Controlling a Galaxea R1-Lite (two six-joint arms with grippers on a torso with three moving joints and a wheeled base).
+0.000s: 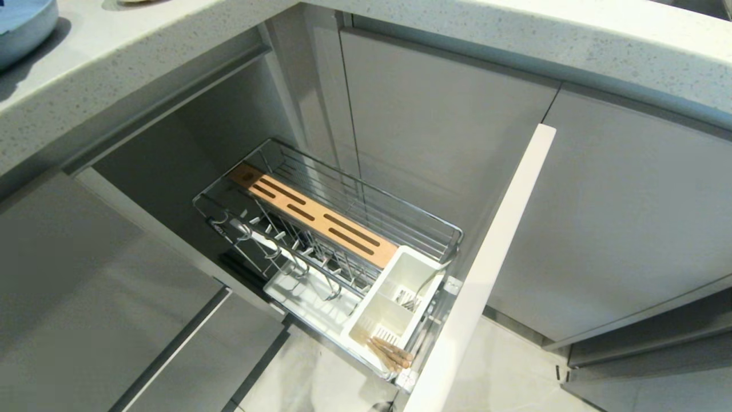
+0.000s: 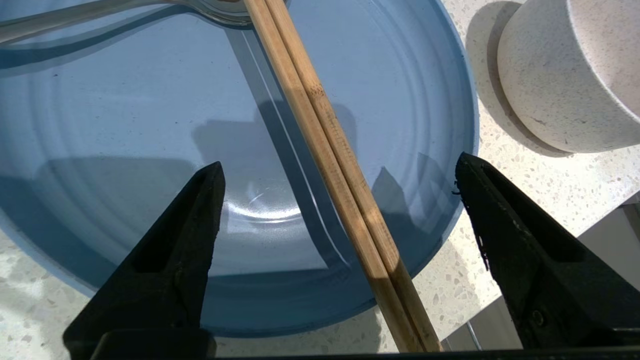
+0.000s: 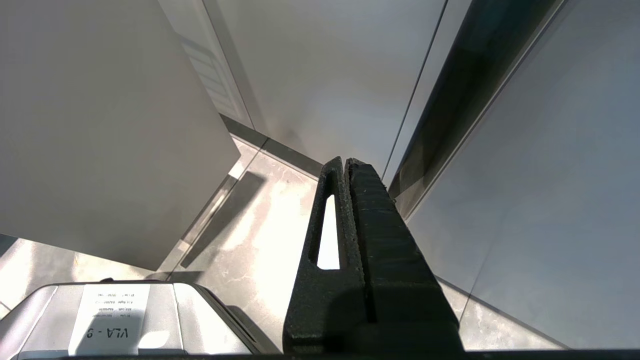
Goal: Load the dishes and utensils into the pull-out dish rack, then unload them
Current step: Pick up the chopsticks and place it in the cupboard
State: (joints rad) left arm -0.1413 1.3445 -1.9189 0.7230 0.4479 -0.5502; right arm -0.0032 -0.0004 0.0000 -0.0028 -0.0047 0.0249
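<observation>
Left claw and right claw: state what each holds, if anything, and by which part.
Nothing is held. The left claw stands open above the chopsticks lying across the blue plate; the right claw is shut on nothing.

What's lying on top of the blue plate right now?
A pair of wooden chopsticks lies across the blue plate, one end overhanging its rim, between the open left gripper fingers. A metal spoon rests at the plate's far side; its bowl end is partly covered by the chopsticks.

Hard light is glaring off the blue plate (image 2: pixel 100 125) and casting crisp shadows; the cabinet interior is sitting dim.
</observation>
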